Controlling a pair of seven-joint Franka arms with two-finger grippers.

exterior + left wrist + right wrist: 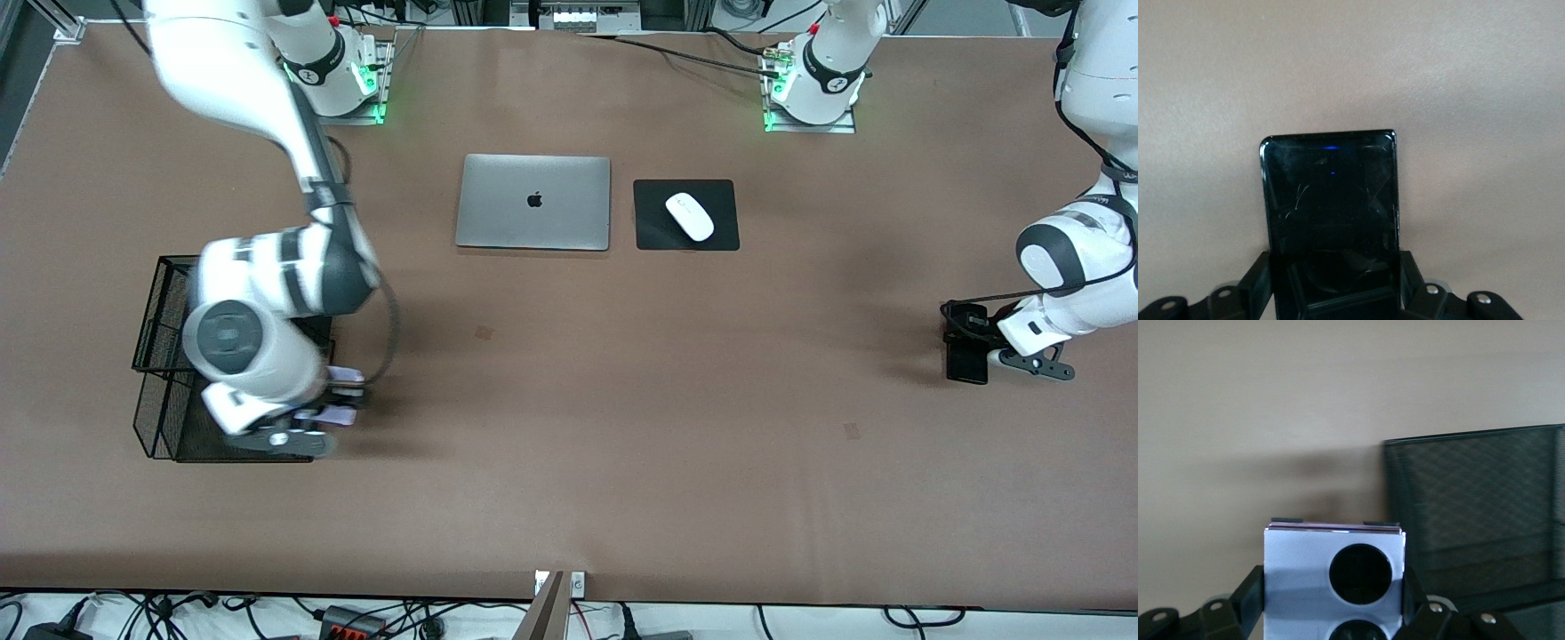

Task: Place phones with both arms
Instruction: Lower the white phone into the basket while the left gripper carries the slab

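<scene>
The bench has a matt brown, paper-like cover. The long black slab is glossy glass, pretty scuffed up. The lilac-white phone looks matt and finely grained, the laptop is brushed silver metal, and the basket is black wire mesh.

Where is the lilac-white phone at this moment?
The lilac-white phone is clamped in the right gripper, beside the black mesh basket at the right arm's end of the table.

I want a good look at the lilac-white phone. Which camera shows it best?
The right wrist view: the squarish lilac-white phone fills its foreground, with two black circles visible. The front view shows only a lilac sliver under the right arm. The left wrist view misses it.
</scene>
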